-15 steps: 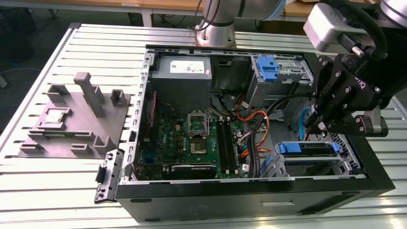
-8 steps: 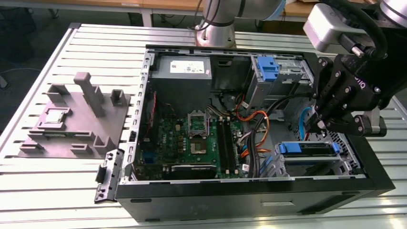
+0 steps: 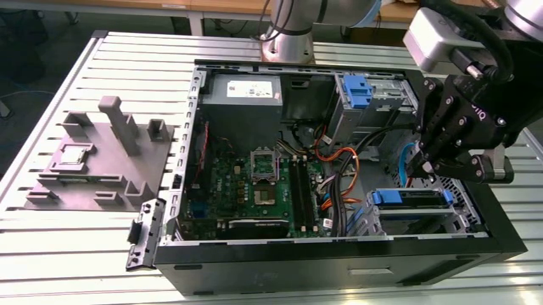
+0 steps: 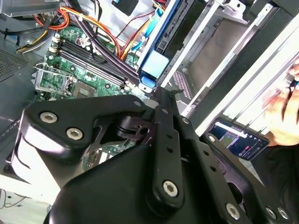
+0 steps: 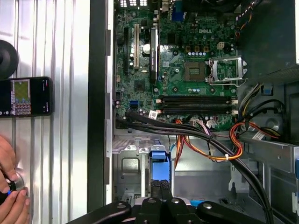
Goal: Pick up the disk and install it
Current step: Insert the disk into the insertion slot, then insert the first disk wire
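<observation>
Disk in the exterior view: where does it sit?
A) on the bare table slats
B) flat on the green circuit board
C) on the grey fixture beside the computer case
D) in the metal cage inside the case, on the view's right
D: the disk, blue rail showing, sits in the metal cage inside the case, close by the gripper.

Case (image 3: pixel 339 260) is open on top, so we get free room straight down onto the motherboard (image 3: pixel 254 184). Cable bundle (image 3: pixel 344 175) clogs the gap btw board & drive cage (image 3: pixel 367 222). Pincer (image 3: pixel 421 170) hangs just over the disk (image 3: pixel 410 198) in that cage, w/ the case wall close on the exterior view's right. Beside the case, a grey fixture (image 3: pixel 106 152), a phone (image 5: pixel 25 96) & a hand (image 5: pixel 5 158) take up tabletop (image 3: pixel 76 254).
</observation>
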Motion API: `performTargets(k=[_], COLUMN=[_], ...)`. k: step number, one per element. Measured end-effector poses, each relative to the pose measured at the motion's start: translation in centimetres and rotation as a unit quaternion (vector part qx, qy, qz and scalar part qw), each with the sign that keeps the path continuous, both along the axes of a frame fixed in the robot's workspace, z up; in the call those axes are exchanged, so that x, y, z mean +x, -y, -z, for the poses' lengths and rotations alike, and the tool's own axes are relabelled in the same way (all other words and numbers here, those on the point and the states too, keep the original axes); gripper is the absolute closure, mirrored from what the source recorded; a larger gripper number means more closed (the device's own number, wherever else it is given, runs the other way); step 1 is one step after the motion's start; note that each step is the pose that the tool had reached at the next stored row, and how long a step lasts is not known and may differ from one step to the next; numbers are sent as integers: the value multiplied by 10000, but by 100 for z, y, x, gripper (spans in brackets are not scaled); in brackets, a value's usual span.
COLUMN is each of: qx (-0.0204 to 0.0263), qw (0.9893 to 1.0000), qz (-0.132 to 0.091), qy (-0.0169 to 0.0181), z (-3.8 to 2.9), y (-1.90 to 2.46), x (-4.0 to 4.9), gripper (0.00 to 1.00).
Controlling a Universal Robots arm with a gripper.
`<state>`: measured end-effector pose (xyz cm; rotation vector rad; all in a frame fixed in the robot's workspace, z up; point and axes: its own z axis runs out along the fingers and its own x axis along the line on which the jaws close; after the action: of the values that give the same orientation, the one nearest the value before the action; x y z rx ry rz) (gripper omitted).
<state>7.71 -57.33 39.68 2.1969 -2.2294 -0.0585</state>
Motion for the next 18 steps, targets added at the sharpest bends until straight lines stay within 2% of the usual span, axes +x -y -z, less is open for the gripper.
performTargets(k=[3, 7, 9, 15, 18], qx=[-2, -3, -2, -2, -3], qw=[10000, 10000, 9999, 9999, 9999], qz=[0, 0, 0, 0, 0], qy=[11, 100, 128, 150, 151], z=[48, 84, 113, 219, 228], y=[-1, -1, 0, 0, 0], x=[0, 0, 1, 0, 0], gripper=[90, 90, 90, 90, 90])
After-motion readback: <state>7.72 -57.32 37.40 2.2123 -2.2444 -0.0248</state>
